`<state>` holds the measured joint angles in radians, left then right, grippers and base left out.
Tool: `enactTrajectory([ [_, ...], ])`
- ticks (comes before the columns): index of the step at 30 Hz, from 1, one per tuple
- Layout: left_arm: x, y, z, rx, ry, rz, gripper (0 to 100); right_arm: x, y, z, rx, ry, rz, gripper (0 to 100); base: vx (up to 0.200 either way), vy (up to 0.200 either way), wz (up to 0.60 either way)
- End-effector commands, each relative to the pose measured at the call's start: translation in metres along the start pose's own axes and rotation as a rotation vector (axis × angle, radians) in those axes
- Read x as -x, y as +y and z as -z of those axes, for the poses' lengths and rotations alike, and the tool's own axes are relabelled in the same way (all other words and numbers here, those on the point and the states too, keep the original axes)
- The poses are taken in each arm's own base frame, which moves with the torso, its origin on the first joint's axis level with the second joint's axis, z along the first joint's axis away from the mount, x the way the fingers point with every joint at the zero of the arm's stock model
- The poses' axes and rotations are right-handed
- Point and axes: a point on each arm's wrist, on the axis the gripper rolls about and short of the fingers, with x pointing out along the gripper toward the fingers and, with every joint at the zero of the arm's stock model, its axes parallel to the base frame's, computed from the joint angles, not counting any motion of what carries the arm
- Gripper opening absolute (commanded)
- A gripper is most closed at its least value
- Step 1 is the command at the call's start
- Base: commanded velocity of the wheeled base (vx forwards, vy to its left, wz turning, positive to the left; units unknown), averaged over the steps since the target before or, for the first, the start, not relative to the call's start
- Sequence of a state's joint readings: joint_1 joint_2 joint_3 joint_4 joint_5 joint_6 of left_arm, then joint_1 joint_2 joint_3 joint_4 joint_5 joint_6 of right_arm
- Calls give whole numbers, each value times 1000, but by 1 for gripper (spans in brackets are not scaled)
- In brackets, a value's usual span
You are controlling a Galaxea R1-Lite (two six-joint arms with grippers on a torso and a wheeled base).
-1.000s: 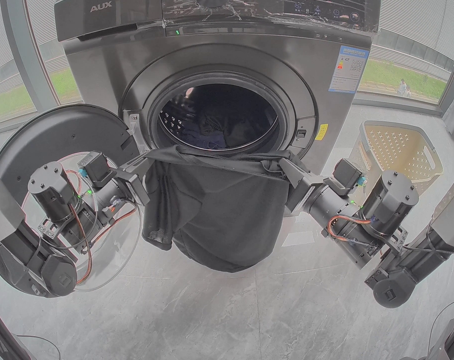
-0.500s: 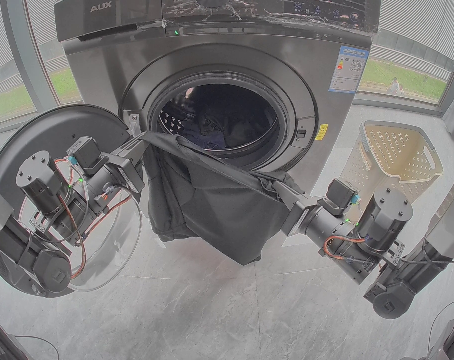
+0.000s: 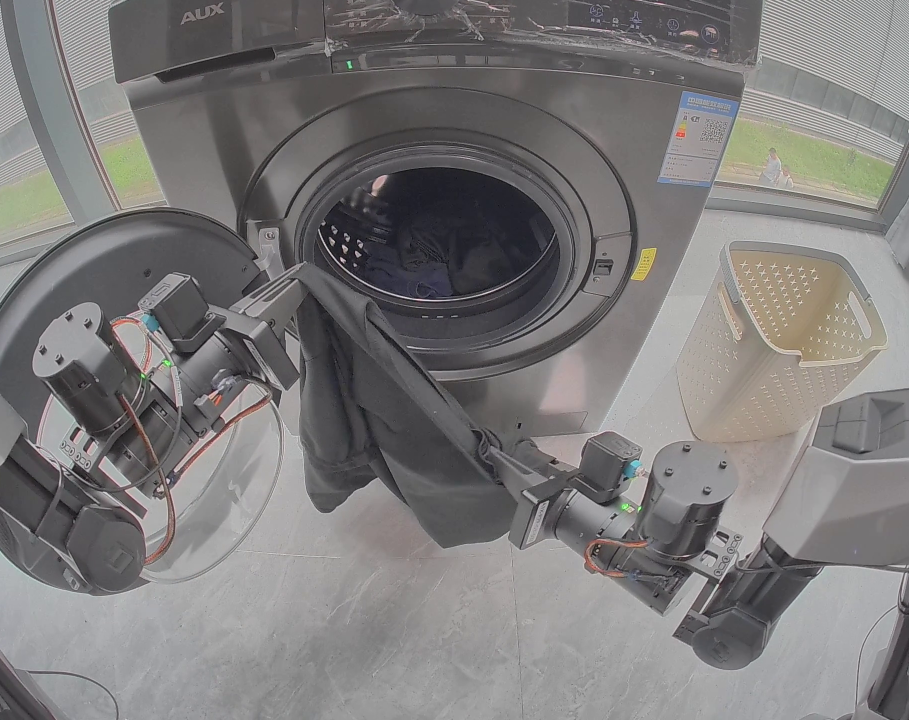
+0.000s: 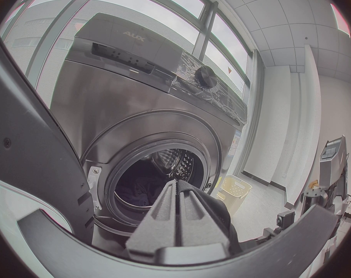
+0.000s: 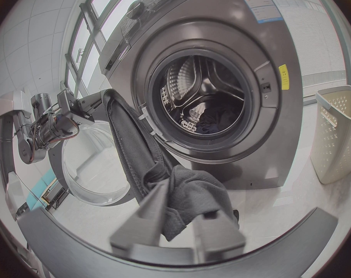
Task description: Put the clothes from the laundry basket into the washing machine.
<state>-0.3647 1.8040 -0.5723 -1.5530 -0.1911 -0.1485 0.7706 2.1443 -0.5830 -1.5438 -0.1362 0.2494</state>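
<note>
A black garment (image 3: 394, 402) hangs stretched on a slant below the open mouth of the washing machine (image 3: 614, 252). My left gripper (image 3: 296, 284) is shut on its upper corner, beside the drum's left rim near the door hinge. My right gripper (image 3: 496, 457) is opening on the lower end, low over the floor in front of the machine. In the left wrist view the left gripper (image 4: 178, 185) is pressed together with black cloth (image 4: 216, 209) beside it. In the right wrist view the garment (image 5: 191, 197) bunches in my right gripper (image 5: 185, 203). Dark clothes (image 3: 444, 252) lie in the drum.
The round machine door (image 3: 114, 252) stands swung open at the left, behind my left arm. A cream laundry basket (image 3: 804, 252) stands on the floor to the right of the machine, with no clothes visible inside. Grey tiled floor (image 3: 374, 632) lies in front.
My right gripper has dropped and pulled back from the drum's rim toward the floor, taking its end of the garment down. The left gripper has risen slightly and stayed by the hinge.
</note>
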Motion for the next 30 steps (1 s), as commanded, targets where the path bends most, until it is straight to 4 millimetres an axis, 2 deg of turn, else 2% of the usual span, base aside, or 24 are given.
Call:
enactTrajectory([
  [1, 1, -3, -5, 0, -20, 10, 0, -5, 3, 15, 0, 36, -7, 100, 0, 0, 0],
  [8, 1, -3, -8, -4, -33, 13, 0, 23, -4, 20, 28, 118, 19, 100, 0, 0, 0],
  [15, 5, -8, -22, -10, -69, 44, 0, 23, -15, 19, 36, 126, 52, 100, 0, 0, 0],
  [18, 5, -8, -24, -11, -74, 44, 0, 15, -24, 19, 49, 114, 75, 100, 0, 0, 0],
  [21, 6, -8, -25, -13, -79, 51, 0, -5, -44, 25, 66, 103, 87, 100, 0, 0, 0],
  [22, 6, -8, -25, -13, -79, 51, 0, -6, -44, 25, 67, 102, 85, 100, 0, 0, 0],
  [24, 7, -9, -26, -13, -77, 65, 0, -23, -56, 30, 83, 84, 89, 100, 0, 0, 0],
  [30, 9, -12, -30, -14, -86, 80, 0, -50, -66, 43, 118, 66, 23, 100, 0, 0, 0],
])
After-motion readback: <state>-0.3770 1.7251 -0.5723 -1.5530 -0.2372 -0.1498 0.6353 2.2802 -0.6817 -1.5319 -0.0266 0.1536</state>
